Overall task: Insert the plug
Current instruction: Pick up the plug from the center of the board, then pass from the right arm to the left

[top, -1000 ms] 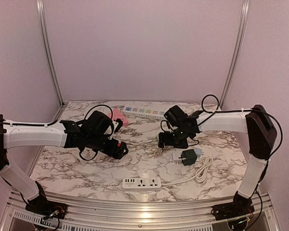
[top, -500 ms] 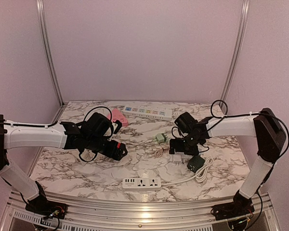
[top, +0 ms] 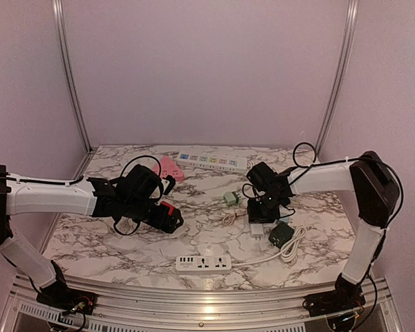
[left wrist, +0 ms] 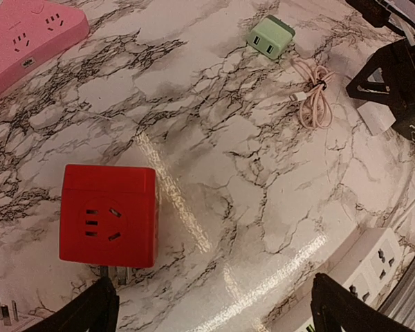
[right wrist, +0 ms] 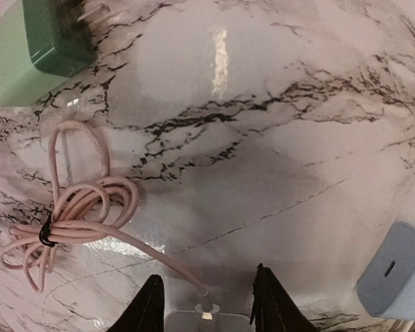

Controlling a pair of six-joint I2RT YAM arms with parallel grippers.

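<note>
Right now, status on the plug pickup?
Left tool open, near red cube socket. Right tool astride white plug, grip unconfirmed. Pink cable lies close beside it.

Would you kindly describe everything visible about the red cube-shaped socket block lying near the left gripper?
The red cube-shaped socket block looks like smooth plastic with rounded edges. Its upward face carries five dark slots, with nothing plugged in. Metal prongs seem to poke from its near side. It sits flat on the marble table, just ahead of one finger of the open left gripper; whether they touch is unclear.
</note>
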